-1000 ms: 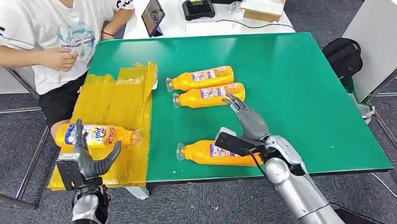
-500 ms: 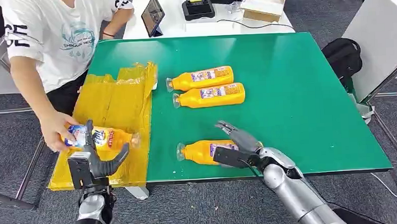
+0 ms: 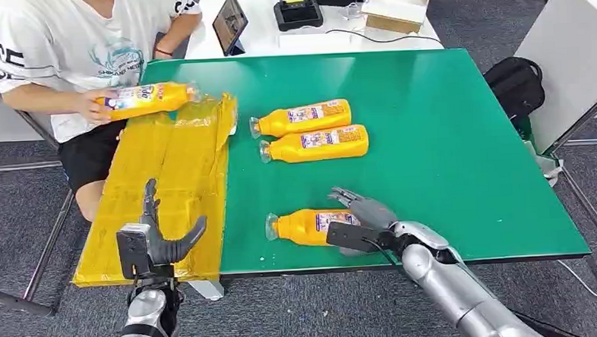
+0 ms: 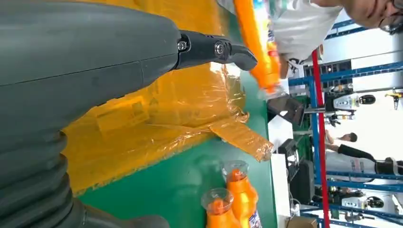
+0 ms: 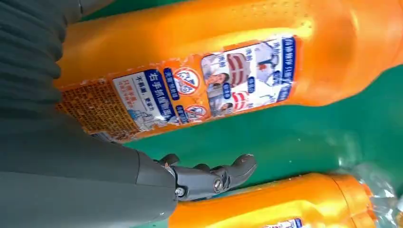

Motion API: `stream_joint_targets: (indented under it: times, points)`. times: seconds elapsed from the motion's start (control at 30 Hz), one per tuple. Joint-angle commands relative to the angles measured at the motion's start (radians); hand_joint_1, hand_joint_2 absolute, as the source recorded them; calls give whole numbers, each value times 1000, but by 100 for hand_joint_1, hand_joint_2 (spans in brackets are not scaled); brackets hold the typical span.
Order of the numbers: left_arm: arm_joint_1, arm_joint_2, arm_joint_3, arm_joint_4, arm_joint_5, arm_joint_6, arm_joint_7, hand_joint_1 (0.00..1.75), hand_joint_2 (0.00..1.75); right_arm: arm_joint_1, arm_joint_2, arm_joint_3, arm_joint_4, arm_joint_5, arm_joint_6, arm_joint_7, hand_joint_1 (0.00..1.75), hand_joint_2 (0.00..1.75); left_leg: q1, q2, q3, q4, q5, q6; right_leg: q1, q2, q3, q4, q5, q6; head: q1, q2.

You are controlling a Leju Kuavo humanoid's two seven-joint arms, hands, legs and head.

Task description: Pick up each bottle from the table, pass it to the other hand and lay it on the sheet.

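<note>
Green counter (image 3: 446,147): my right hand (image 3: 366,215) rests spread-fingered over the nearest bottle (image 3: 302,227), left hand (image 3: 158,243) open, empty.

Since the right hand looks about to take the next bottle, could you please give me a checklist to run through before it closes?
1. Right hand over the nearest bottle: ok; its fingers reach across the bottle's label end.
2. Grip already made: not ok; the right wrist view shows green table between fingers and bottle.
3. Left hand free to receive: ok; fingers apart, holding nothing.
4. Sheet ready for laying down: ok; nothing lies on it.
5. Person out of the way: cannot tell; they hold a bottle above the sheet's far edge.
6. Other two bottles apart from the target: ok.
</note>
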Motion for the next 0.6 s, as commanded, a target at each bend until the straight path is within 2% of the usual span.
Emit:
stream_joint_targets:
  times: [0.03, 0.37, 0.4, 0.43, 0.47, 0.6]
  points:
    - [-33, 8, -16, 81, 14, -2, 16, 0, 175, -45, -86, 82, 64, -10, 33, 46, 0, 175, 0, -1, 5, -1, -1, 2, 1, -3, 6, -2, -1, -3, 0, 0]
    - [-54, 9, -21, 121, 24, -8, 21, 0, 175, -103, -139, 150, 91, -44, 116, 68, 0, 175, 0, -1, 4, -1, -1, 2, 0, -2, 5, -1, -1, -3, 0, 0]
    - [-57, 9, -23, 126, 27, -8, 21, 0, 175, -109, -143, 161, 98, -54, 121, 65, 9, 175, 0, -1, 4, -1, -1, 1, 0, -2, 4, -1, -1, -3, 0, 0]
    - [-58, 9, -24, 128, 28, -7, 21, 0, 175, -113, -146, 167, 101, -59, 124, 65, 68, 175, -1, 0, 3, 0, 0, 1, 0, -1, 3, -1, 0, -2, 0, 0]
    - [-60, 9, -24, 131, 30, -6, 21, 0, 175, -115, -148, 172, 104, -62, 123, 64, 115, 175, 0, 0, 3, -1, -1, 1, 0, -2, 4, -1, -1, -2, 0, 0]
    - [-60, 9, -24, 131, 30, -6, 21, 0, 175, -115, -148, 172, 104, -62, 123, 64, 115, 175, 0, -1, 5, -1, -1, 2, 0, -2, 5, -1, -1, -3, 0, 0]
